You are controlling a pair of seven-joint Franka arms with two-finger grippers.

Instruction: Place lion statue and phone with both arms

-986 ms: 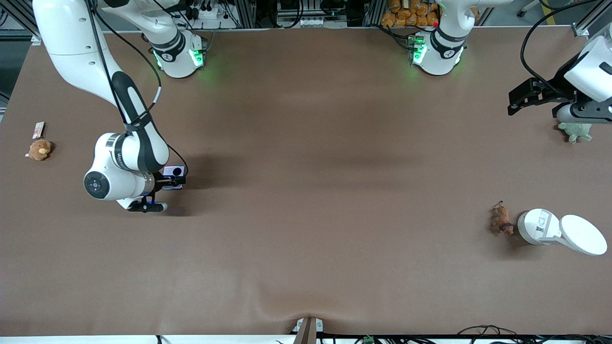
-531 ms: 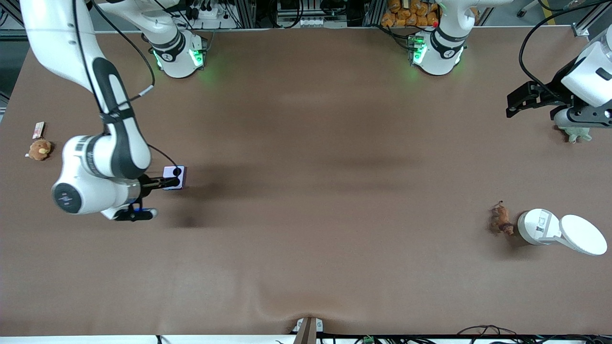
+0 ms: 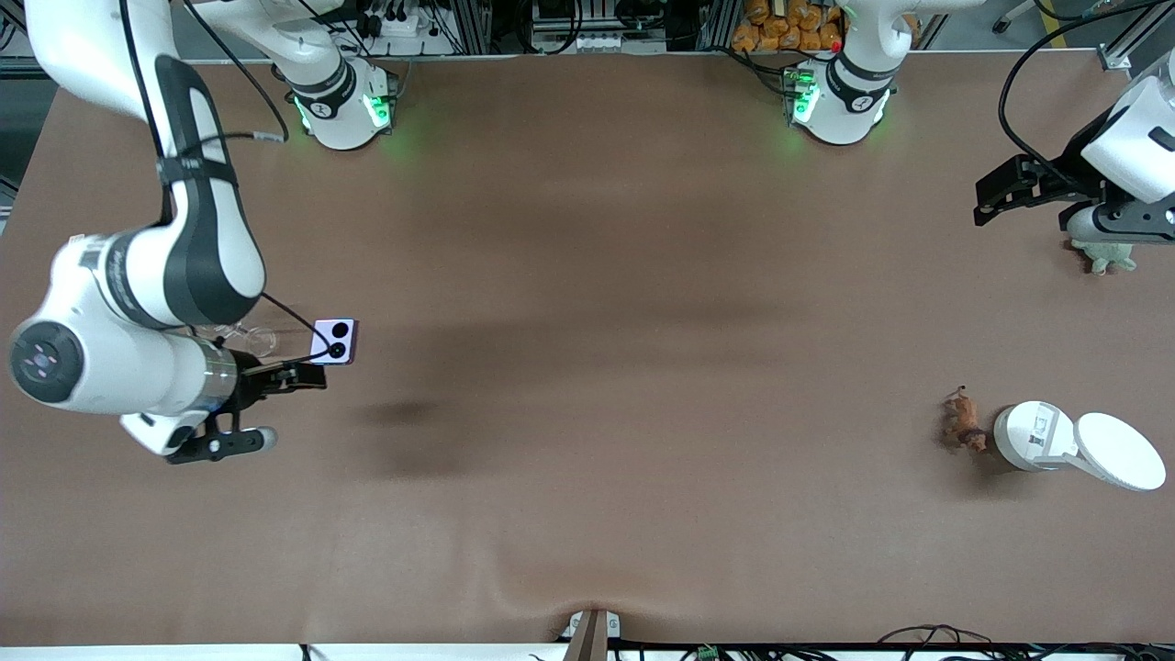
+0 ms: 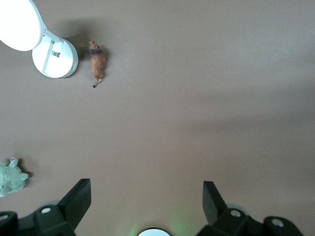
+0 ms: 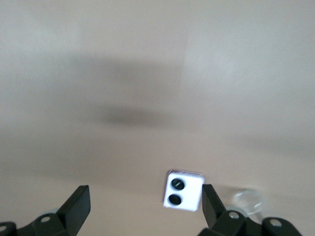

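Observation:
The phone [image 3: 335, 341], pale lavender with two black circles facing up, lies flat on the table toward the right arm's end. It also shows in the right wrist view [image 5: 183, 190]. My right gripper [image 3: 307, 376] is open and empty in the air beside the phone, apart from it [image 5: 143, 206]. The lion statue [image 3: 962, 424], small and brown-orange, lies toward the left arm's end, right beside a white container, and shows in the left wrist view [image 4: 97, 63]. My left gripper [image 3: 990, 197] is open and empty, held high over the left arm's end of the table [image 4: 145, 194].
A round white container [image 3: 1033, 436] with its lid [image 3: 1118, 450] swung open sits beside the lion statue. A green plush toy [image 3: 1106, 254] lies under the left arm's wrist. A small clear round thing [image 3: 252, 340] lies beside the phone, under the right arm.
My right gripper has drawn back from the phone toward the right arm's end of the table and risen. The phone stays flat on the table. The left arm has barely moved.

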